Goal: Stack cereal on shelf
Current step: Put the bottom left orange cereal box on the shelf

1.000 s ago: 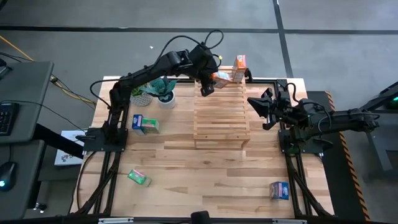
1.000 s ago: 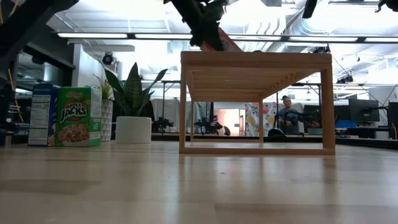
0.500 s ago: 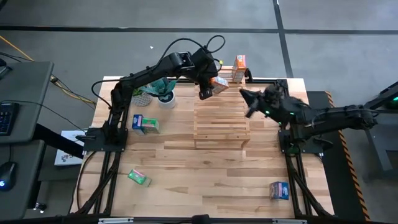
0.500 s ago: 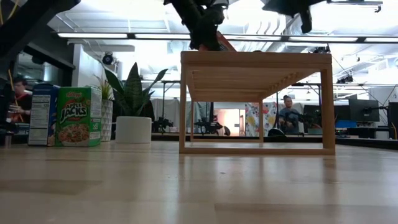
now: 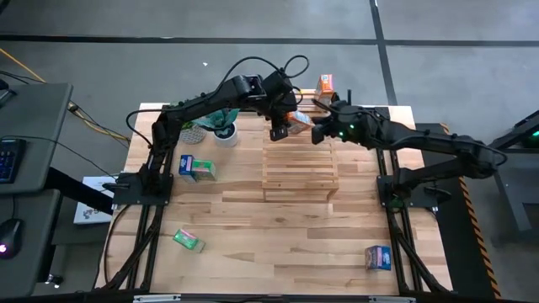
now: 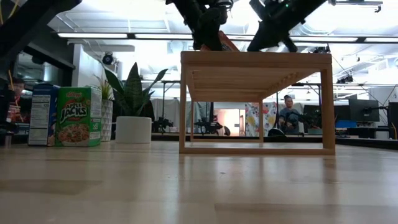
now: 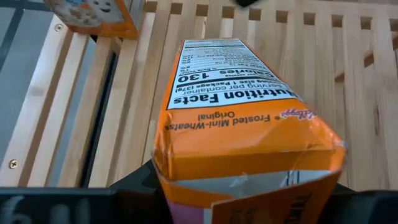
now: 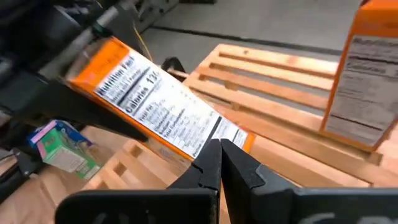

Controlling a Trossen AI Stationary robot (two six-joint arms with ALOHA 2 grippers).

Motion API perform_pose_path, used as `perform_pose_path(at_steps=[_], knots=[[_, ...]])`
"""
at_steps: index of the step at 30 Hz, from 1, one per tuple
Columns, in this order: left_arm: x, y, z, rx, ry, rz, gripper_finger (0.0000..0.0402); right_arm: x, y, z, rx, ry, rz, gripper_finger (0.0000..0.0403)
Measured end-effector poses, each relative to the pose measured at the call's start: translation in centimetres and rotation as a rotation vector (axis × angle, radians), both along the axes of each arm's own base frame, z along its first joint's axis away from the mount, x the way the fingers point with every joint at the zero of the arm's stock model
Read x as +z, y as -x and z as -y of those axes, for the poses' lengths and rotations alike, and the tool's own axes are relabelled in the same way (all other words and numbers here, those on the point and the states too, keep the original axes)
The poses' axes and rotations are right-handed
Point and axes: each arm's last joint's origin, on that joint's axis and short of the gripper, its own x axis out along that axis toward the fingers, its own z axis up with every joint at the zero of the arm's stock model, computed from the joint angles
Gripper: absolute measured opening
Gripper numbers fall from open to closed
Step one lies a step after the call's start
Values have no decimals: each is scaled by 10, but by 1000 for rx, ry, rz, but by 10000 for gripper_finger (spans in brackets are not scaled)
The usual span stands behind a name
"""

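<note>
My left gripper (image 5: 282,126) (image 7: 249,190) hangs over the far end of the wooden slatted shelf (image 5: 299,160) (image 6: 255,59), holding an orange cereal box (image 5: 300,118) (image 7: 242,118) (image 8: 155,106). My right gripper (image 5: 318,126) (image 8: 219,146) is shut, its tips right at that box's lower end. A second orange box (image 5: 324,87) (image 8: 367,81) stands upright on the shelf's far edge. The other boxes are on the tabletop: a blue and a green one (image 5: 196,167) stand together, a green one (image 5: 189,240) lies flat, and a blue one (image 5: 378,257) sits near the right corner. My left gripper pinches the orange box at its upper, flap end (image 7: 249,177) between the two fingers, coming from above. The box is tilted and slopes down to the shelf's slats (image 7: 373,74). I cannot tell whether its lower end (image 8: 227,134) rests on them. My right gripper has its shut fingertips (image 8: 214,152) at the box's lower end, slanting in from the table's right. I cannot tell whether they touch it.
Two potted plants (image 5: 210,126) (image 6: 134,99) stand to the left of the shelf. In the low view the blue (image 6: 42,115) and green (image 6: 78,116) boxes stand at the left. People sit in the room behind the table. Bare tabletop lies near the front edge (image 5: 278,244).
My right arm has swung from the table's right edge toward the far left, and its gripper now sits beside the held orange box over the shelf. My left gripper and the box have shifted slightly toward the near edge.
</note>
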Motion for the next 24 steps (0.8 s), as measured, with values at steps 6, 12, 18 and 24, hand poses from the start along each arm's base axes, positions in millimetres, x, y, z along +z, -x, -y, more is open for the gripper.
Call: perform_pose_path(at_steps=[6,12,18,24], knots=[[1,-2,1,5,-10,23,157,-7,-6,4,8,-39,-13,0],[2,-3,0,5,-14,37,160,-7,-5,4,2,-38,-18,0],[4,-5,-1,10,-18,66,201,-10,-4,4,8,-65,-30,0],[6,-8,-2,27,-17,102,249,-10,-4,3,6,-66,-34,0]])
